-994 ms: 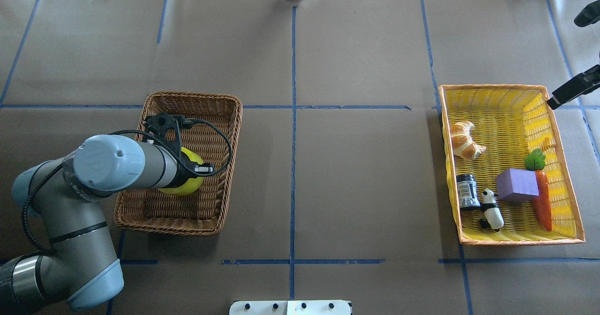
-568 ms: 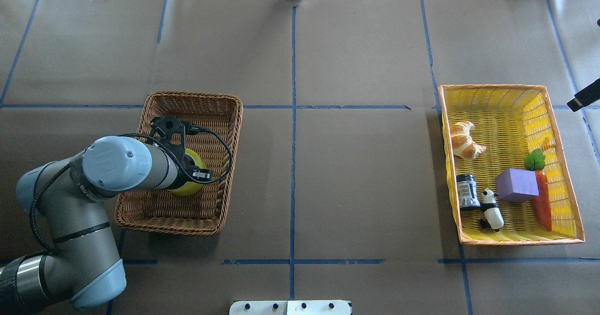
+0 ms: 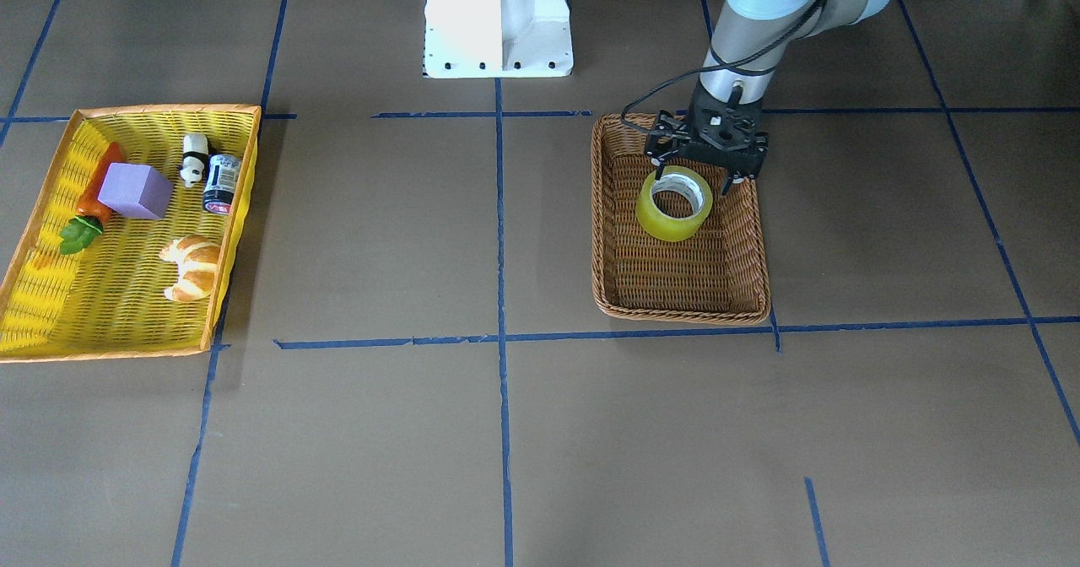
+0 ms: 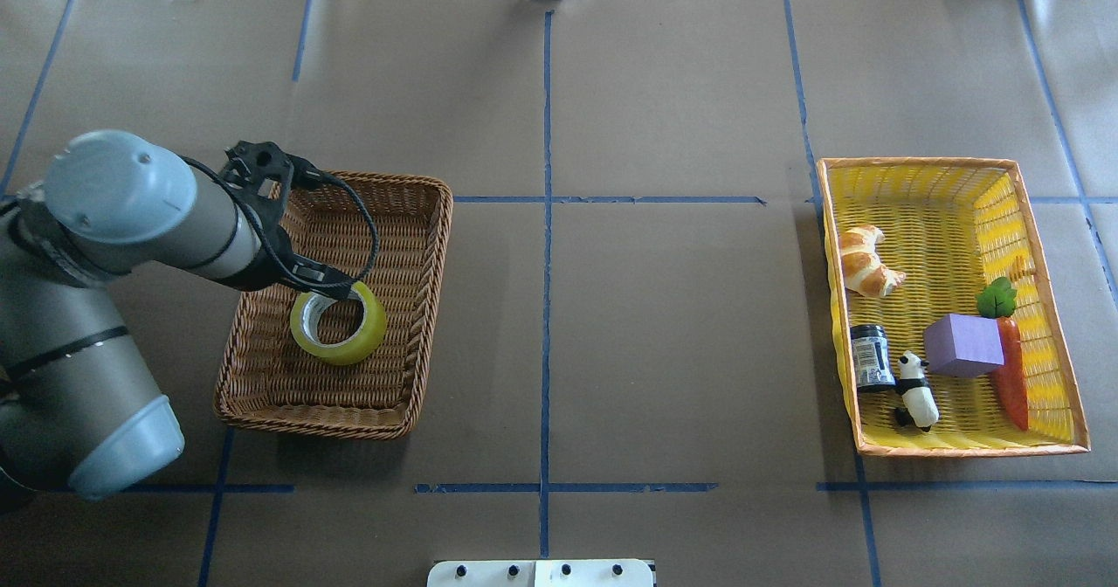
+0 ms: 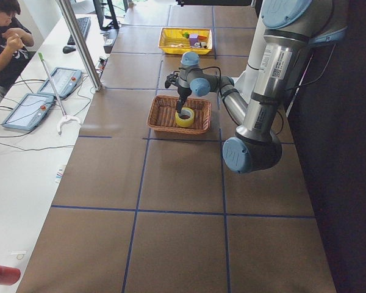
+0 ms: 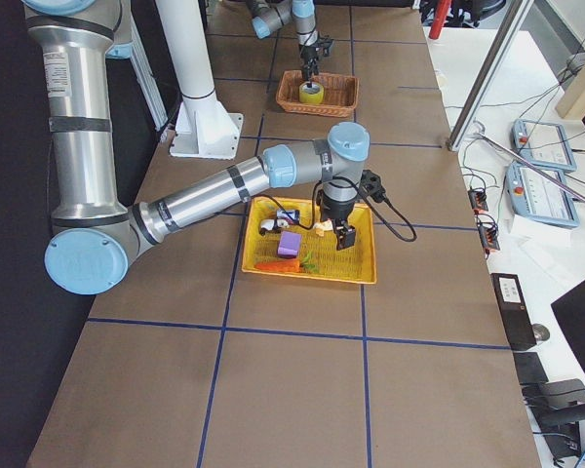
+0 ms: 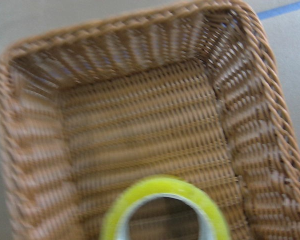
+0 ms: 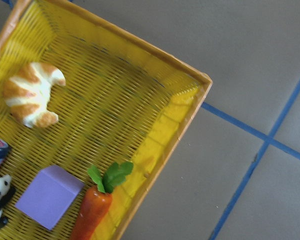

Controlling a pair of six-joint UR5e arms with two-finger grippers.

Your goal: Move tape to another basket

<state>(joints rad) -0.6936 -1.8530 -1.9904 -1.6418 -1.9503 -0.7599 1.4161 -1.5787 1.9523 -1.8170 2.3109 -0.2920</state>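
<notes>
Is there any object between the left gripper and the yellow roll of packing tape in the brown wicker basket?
Nothing visible does. The open left gripper hangs close over the translucent yellow roll of packing tape. The brown wicker basket holds only this roll.

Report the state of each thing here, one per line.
tape, flat in basket, not gripped
basket, holds only the tape
left gripper, open above tape
right gripper, over tray, open
tray, holds five things
can, on its side
</notes>
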